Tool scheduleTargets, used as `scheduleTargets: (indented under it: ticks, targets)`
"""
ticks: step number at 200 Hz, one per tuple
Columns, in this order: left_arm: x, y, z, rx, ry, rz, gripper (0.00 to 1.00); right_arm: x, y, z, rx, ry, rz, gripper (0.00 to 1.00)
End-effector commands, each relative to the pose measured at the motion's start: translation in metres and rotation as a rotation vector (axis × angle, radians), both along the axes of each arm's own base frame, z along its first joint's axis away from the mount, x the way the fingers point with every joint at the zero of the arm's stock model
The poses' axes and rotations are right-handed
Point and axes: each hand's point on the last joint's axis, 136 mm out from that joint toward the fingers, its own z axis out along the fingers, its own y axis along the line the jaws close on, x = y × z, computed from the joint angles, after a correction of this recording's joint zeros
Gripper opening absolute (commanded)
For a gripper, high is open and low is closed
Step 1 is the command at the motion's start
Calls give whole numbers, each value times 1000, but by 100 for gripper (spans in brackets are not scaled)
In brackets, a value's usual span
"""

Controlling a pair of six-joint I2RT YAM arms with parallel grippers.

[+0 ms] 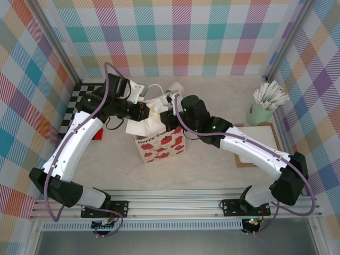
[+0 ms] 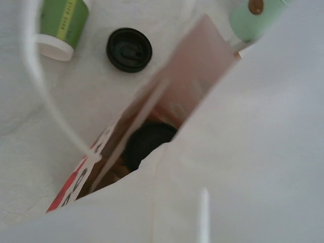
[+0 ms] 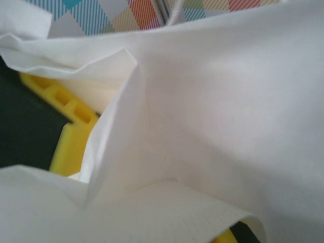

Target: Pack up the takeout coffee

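Observation:
A white paper gift bag (image 1: 162,147) printed with red apples stands upright at the table's middle. The takeout coffee sits inside it; in the left wrist view only its round black lid (image 2: 149,142) shows down in the bag's opening. A sheet of white tissue paper (image 1: 144,123) rises from the bag's mouth. My left gripper (image 1: 142,111) meets it from the back left and my right gripper (image 1: 169,119) from the right, both shut on it. The tissue paper (image 2: 243,152) (image 3: 217,101) lies close over both wrist cameras and hides the fingers.
A nested stack of green cups (image 2: 61,23) lies behind the bag, with a loose black lid (image 2: 129,49) beside it. A mint cup of white packets (image 1: 264,109) stands at the right, a wooden board (image 1: 255,144) in front of it. A checkered mat (image 1: 79,101) lies far left.

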Motion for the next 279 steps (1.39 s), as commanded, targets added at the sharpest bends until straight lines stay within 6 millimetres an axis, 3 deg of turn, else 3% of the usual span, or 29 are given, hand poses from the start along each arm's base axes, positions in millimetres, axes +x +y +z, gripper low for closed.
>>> scheduleTargets:
  ticks: [1,23,64,110,148,179,199,208,221,234,254,279]
  targets:
    - [-9,-9,3,-64,-32,-80,9,2,-2,22,46,-79,-12,0]
    - [-16,-11,-6,-71,-9,-107,9,-1,-1,22,37,-94,8,0]
    - [-15,-7,-45,14,107,-108,11,-6,-2,14,-7,-147,58,0]
    - [-15,7,-50,49,87,-104,21,-5,-10,16,-23,-188,36,0]
    - [-12,36,-65,165,41,-49,26,-2,-9,23,-9,-236,35,0]
    - [-21,25,-50,93,47,-109,34,3,-10,27,3,-252,5,0]
    - [-28,16,-21,16,10,-144,40,5,-11,33,23,-256,-9,0]
    - [-30,17,-7,3,-41,-147,49,4,-11,32,24,-254,-8,0]
    - [-35,23,10,-9,-112,-148,71,4,-11,30,15,-250,-8,0]
    - [-40,31,23,-22,-168,-139,84,4,-13,28,7,-246,-12,0]
    - [-38,43,36,-44,-217,-73,91,5,-15,27,1,-246,-22,0]
    - [-3,77,47,-24,-282,208,100,8,-16,27,4,-255,-40,0]
